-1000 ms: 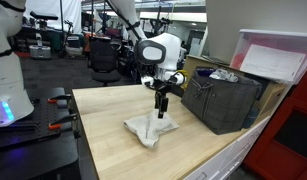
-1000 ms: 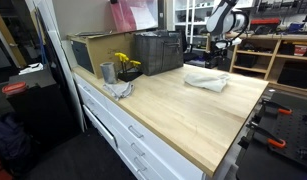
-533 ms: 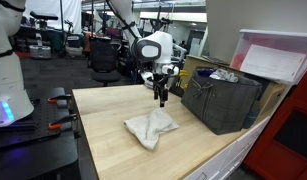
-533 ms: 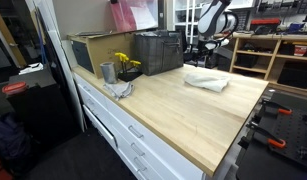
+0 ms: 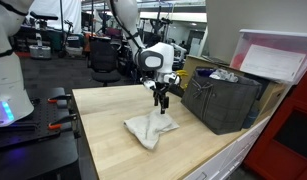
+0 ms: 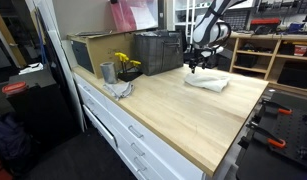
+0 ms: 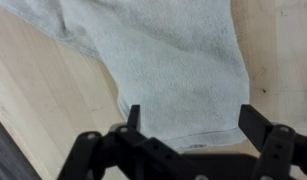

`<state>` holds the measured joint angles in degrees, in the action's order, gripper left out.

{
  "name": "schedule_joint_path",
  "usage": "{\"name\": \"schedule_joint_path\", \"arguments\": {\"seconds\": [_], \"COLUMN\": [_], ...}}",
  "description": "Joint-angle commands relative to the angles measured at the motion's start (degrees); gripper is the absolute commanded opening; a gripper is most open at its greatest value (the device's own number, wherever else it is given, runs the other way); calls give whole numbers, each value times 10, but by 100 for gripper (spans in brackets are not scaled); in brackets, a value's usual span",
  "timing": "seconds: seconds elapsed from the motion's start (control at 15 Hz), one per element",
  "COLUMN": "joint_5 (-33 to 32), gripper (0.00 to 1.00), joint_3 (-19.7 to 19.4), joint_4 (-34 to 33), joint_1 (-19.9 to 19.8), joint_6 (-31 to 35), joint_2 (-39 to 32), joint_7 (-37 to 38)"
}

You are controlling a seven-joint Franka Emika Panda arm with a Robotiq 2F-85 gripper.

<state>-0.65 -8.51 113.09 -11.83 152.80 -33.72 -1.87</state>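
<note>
Directly over a crumpled pale towel (image 7: 173, 70), the gripper (image 7: 190, 120) hangs with its two dark fingers spread wide, gripping nothing. The towel lies on a light wooden table (image 5: 101, 125), near a dark fabric bag (image 5: 225, 102). Farther along the table, yellow-handled tools (image 6: 126, 63) stand beside a metal cup (image 6: 107, 72).

cloths: 2, a pale towel (image 5: 150, 128) and a grey rag (image 6: 119, 89)
dark bag (image 5: 225, 100): 1
metal cup (image 6: 107, 72): 1
yellow-handled tools (image 6: 126, 63): 1 bunch, too small to count
cardboard box (image 6: 93, 50): 1
plastic bin (image 5: 276, 55): 1
red-handled clamps (image 5: 59, 101): 2
gripper (image 7: 188, 112): 1
fingers (image 7: 258, 125): 2, both in the wrist view
</note>
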Motion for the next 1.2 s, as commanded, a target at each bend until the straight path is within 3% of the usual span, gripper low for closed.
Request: {"name": "schedule_joint_path", "arguments": {"seconds": [0.0,0.33,0.4,0.47,0.53,0.6,0.73,1.0,1.13], "joint_5": [6,10,11,11,11,11,11,16,21], "gripper": [72,34,62,73,73,29,32,1,0], "joint_3": [5,7,8,7,6,5,6,7,6], "joint_4": [-67,-137,-149,-159,-167,-174,-184,-192,-195], "joint_1": [-14,-23,-25,-27,-28,-30,-33,-37,-38], "joint_6": [-10,-22,-26,-29,-30,-32,-36,-41,-45], "joint_2": [-48,-102,-111,-119,-127,-134,-144,-147,-142], "joint_7": [-9,-5,-5,-5,-5,-4,-3,-1,3]}}
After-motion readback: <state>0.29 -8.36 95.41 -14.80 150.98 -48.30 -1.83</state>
